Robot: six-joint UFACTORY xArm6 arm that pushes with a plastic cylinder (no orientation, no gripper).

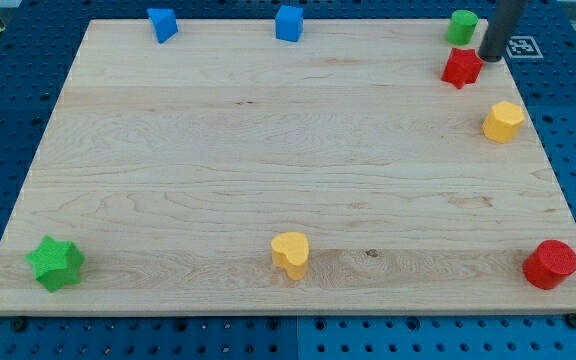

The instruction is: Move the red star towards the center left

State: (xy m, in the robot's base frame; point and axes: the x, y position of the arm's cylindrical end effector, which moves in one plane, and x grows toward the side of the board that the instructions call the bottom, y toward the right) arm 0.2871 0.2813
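The red star (461, 68) lies near the board's top right corner. My tip (489, 58) is just to the star's right and slightly above it, very close to it or touching it. The rod runs up out of the view's top. A green cylinder (461, 26) stands right above the star, at the board's top edge. The wooden board (268, 150) fills most of the view.
A yellow hexagon block (503, 121) sits below the star near the right edge. A red cylinder (550, 264) is at bottom right, a yellow heart (290, 253) at bottom middle, a green star (55, 263) at bottom left. Blue blocks (162, 23) (289, 22) sit along the top edge.
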